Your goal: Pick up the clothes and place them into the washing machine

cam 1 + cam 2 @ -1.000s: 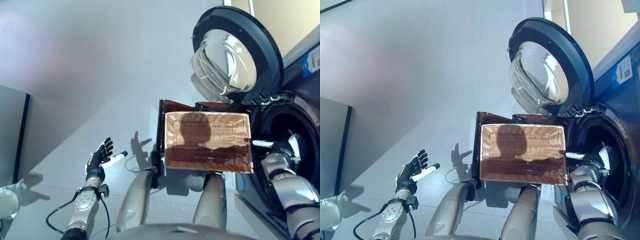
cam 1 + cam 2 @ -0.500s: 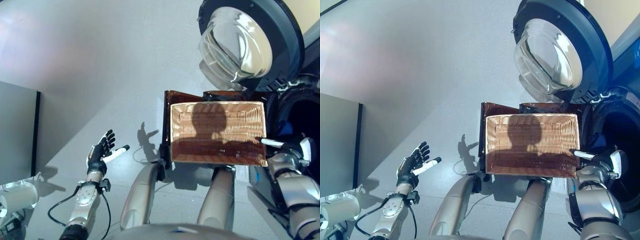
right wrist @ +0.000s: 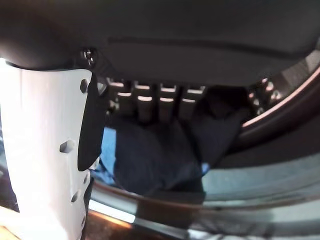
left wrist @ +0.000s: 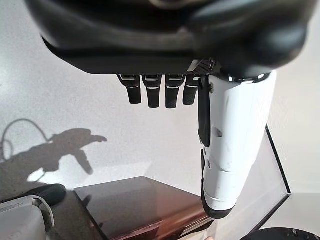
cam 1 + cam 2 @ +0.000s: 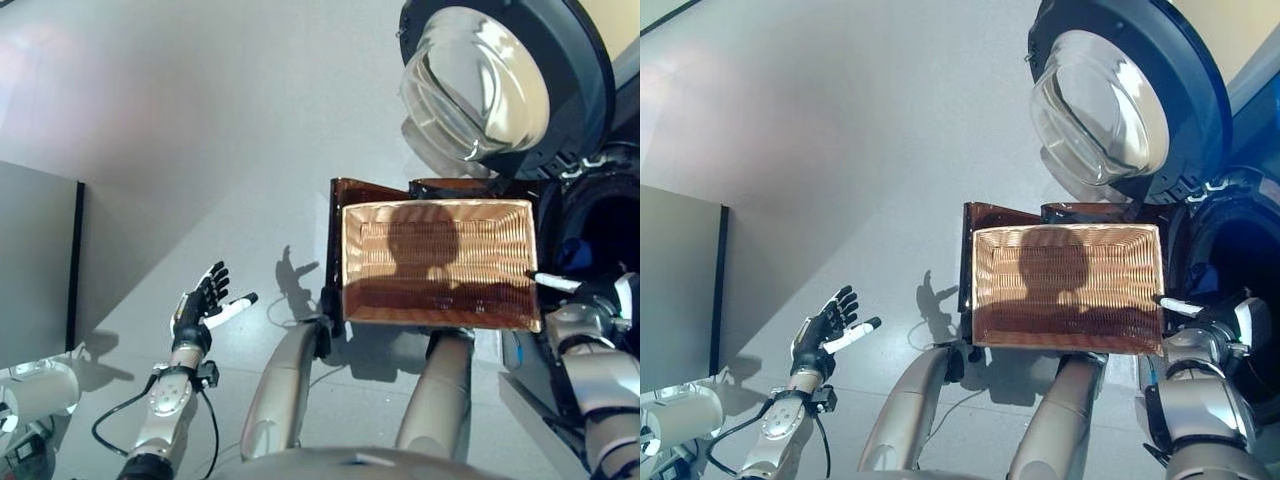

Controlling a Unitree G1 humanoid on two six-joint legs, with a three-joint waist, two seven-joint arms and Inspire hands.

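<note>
Left hand (image 5: 200, 310) held out low over the grey floor (image 5: 200, 140), well apart from everything else, palm facing inward, fingers (image 4: 150, 92) straight and spread, white-covered thumb pointing toward the basket, nothing in it. Same in the left wrist view: straight fingers in a row, thumb beside them, floor and a corner of the dark brown stand past them.

Wicker basket (image 5: 438, 262) in the middle, rectangular, seen from above, nothing visible inside but a shadow across its weave. Rests on a dark brown stand (image 5: 336, 215) showing along its far and left edges.

Washing machine (image 5: 1240, 150) at the right, round door (image 5: 500, 80) swung wide open, its glass bowl bulging toward the camera. Dark drum opening (image 5: 590, 235) just right of the basket.

Right hand (image 5: 1215, 318) at the lip of the drum opening, just beside the basket's right near corner, white thumb pointing toward the basket. In the right wrist view, fingers (image 3: 150, 100) straight and side by side, not curled round anything.

Clothes (image 3: 155, 157) inside the drum: a dark heap with a patch of blue cloth at its edge, lying just behind the drum's rim, right past the fingertips. Cannot tell whether the fingertips touch the cloth. A glimpse of the blue also in the opening in the left eye view.
</note>
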